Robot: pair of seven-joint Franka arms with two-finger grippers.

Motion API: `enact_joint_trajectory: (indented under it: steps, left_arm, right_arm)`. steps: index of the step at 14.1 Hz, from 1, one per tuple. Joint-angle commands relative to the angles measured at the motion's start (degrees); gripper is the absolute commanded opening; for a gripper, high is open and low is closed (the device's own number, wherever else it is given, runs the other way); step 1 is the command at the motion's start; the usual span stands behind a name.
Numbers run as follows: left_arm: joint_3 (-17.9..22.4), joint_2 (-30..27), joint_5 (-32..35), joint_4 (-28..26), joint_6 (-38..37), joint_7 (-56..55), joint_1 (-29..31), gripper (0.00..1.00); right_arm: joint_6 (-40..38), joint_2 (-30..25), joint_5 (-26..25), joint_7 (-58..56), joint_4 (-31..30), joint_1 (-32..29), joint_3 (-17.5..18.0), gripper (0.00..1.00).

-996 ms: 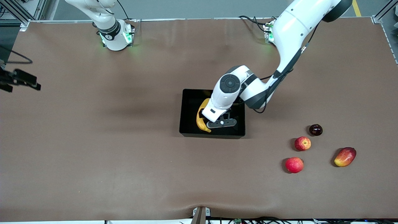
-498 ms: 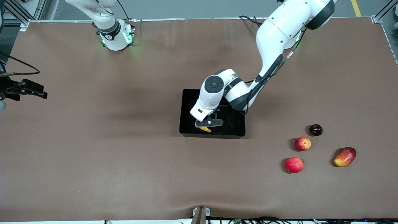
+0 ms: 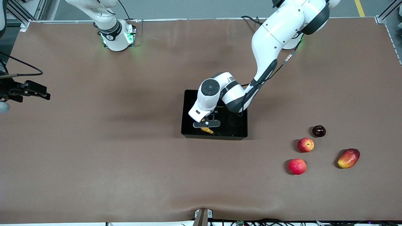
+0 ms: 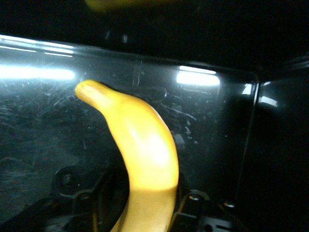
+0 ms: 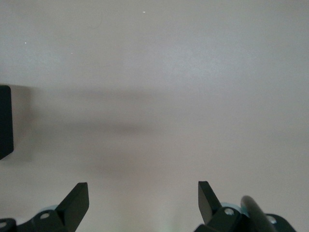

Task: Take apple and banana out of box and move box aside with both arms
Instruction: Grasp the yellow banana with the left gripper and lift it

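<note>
The banana (image 4: 145, 159) lies inside the black box (image 3: 241, 131), near the box's wall nearest the front camera, its tip close to that wall. The left gripper (image 3: 206, 124) is down in the box with its fingers closing around the banana — the fruit sits between them. The box stands mid-table. Toward the left arm's end, nearer the front edge, lie two red apples (image 3: 305, 144) (image 3: 297, 166), a dark round fruit (image 3: 318, 131) and a red-yellow mango (image 3: 348, 158). The right gripper (image 5: 144, 203) waits over bare brown table (image 3: 94, 150) at the right arm's end — fingers spread wide, holding nothing.
</note>
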Motion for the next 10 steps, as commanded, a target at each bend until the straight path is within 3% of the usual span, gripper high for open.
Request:
enact_joint_trajectory:
  steps: [1, 3, 4, 7, 10]
  left_arm:
    - [1.9, 1.0, 1.4, 1.5, 0.8, -1.5, -2.3, 0.35]
    - [1.9, 0.5, 1.3, 1.5, 0.7, -1.5, -2.1, 0.07]
    - [1.9, -0.1, 1.4, 1.6, 0.7, -1.5, -2.0, 0.00]
    - [1.9, -2.9, 1.8, 1.4, -1.1, -1.3, -1.2, 0.00]
    - [1.3, -7.3, 1.2, 1.5, -6.9, -0.8, -0.5, 0.00]
  right_arm:
    - [0.2, 3.2, 0.3, -0.6, 0.3, -0.3, -0.1, 1.00]
    - [0.4, 3.8, 0.1, -0.6, 0.3, -0.3, -0.1, 1.00]
    - [0.5, 3.8, 0.2, -0.6, 0.2, -0.2, -0.1, 1.00]
    - [0.0, 4.2, 0.6, -0.2, -0.7, -0.1, 0.0, 1.00]
    - [-0.3, 4.4, 5.6, 1.0, -0.8, 0.0, -0.1, 1.00]
